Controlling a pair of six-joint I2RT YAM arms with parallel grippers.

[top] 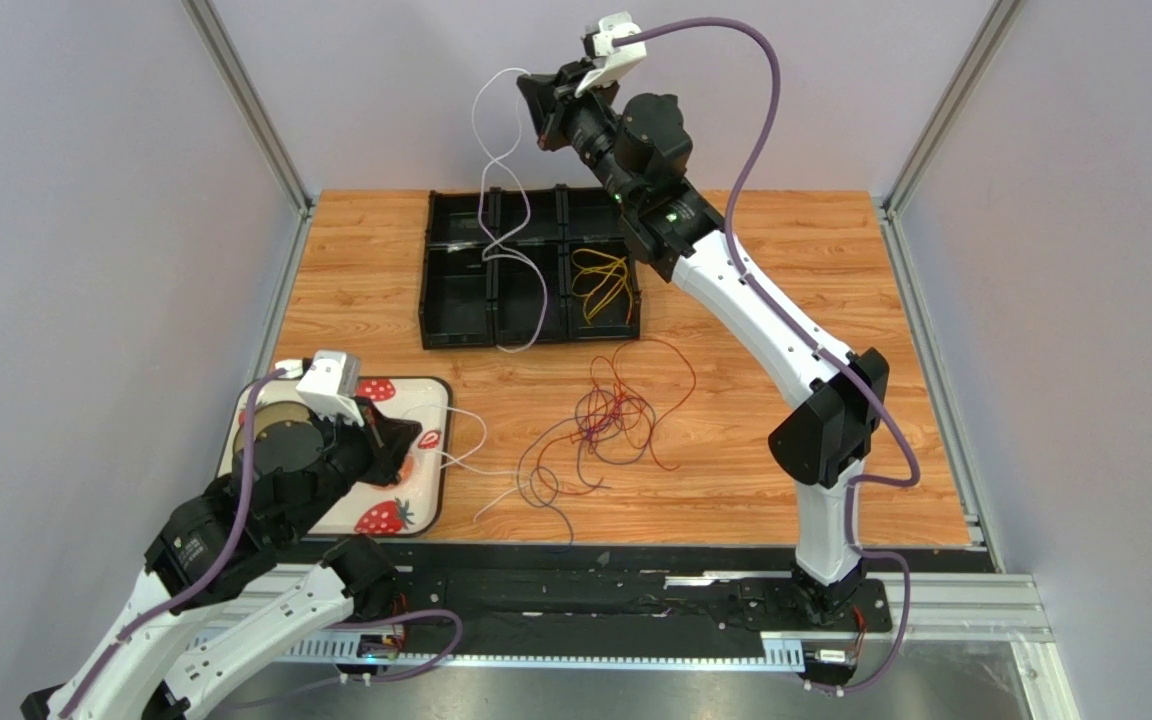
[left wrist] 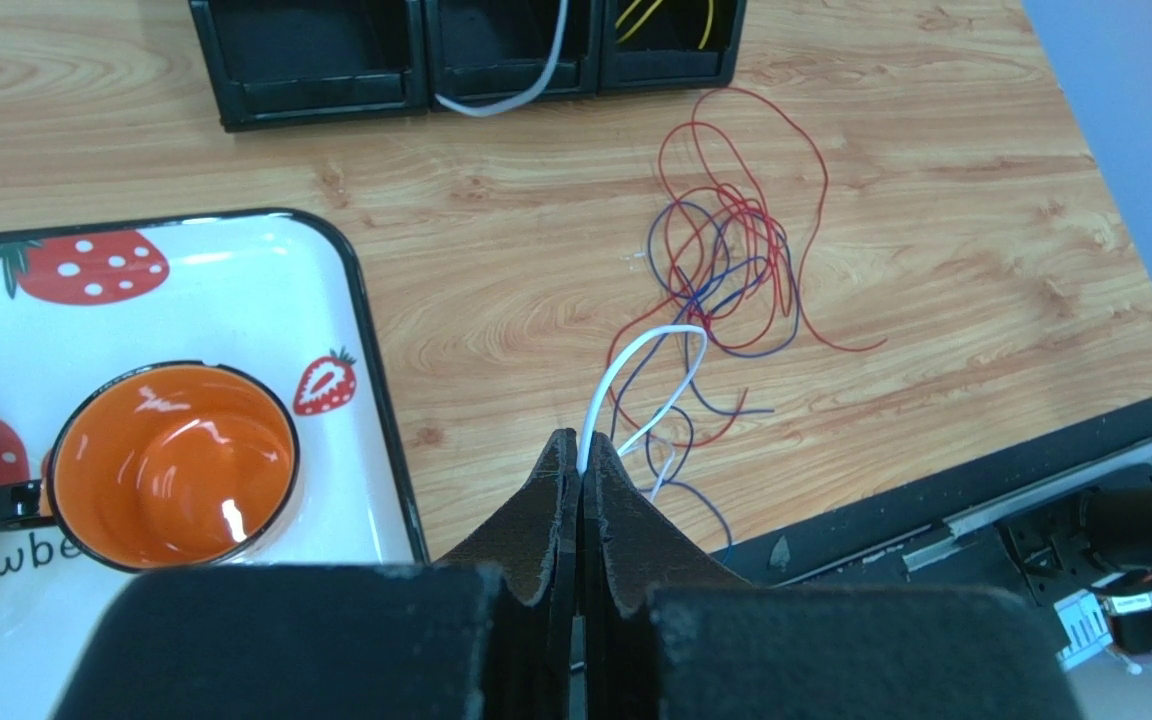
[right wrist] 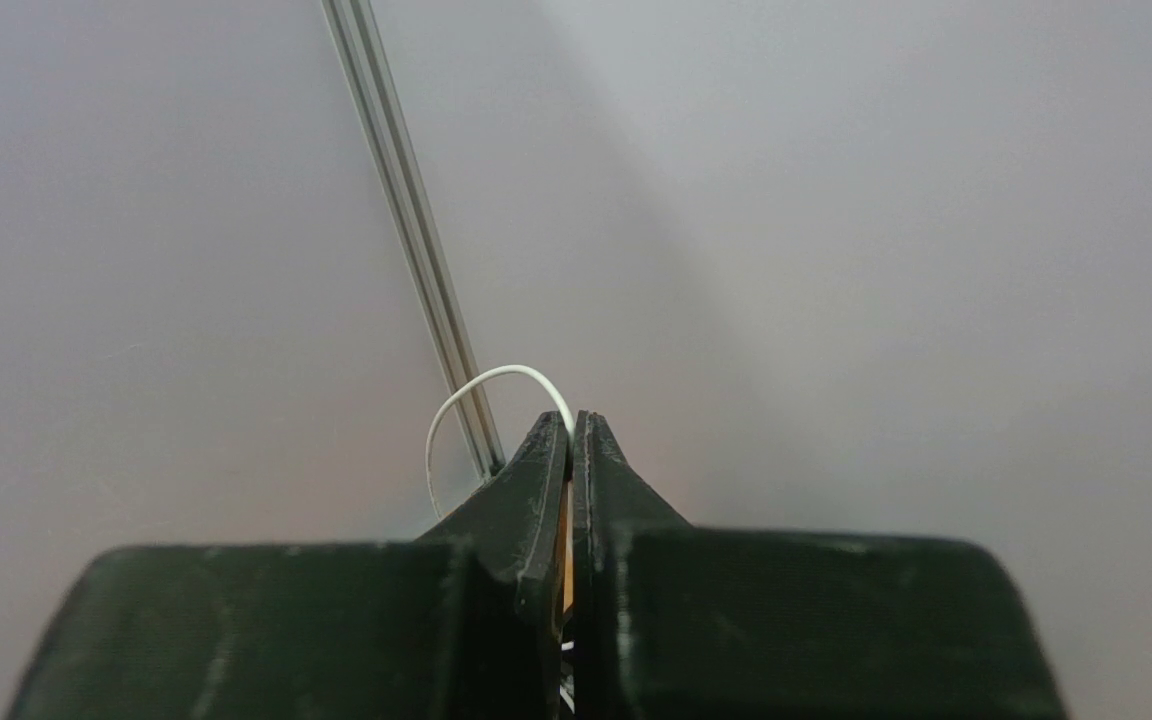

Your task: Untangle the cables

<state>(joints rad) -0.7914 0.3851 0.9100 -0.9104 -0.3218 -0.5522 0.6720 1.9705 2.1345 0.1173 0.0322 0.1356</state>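
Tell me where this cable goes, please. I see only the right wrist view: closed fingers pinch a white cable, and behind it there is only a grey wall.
Observer: In the top view the right gripper is high near the back wall. The white cable hangs from it down to the black tray, over its middle column.
Operator: Is the other arm busy?
Observer: Yes. The left gripper is shut on a second white cable, which runs into the red and blue tangle.
Operator: Is anything sorted already?
Observer: Some yellow cables lie in the tray's near right compartment.
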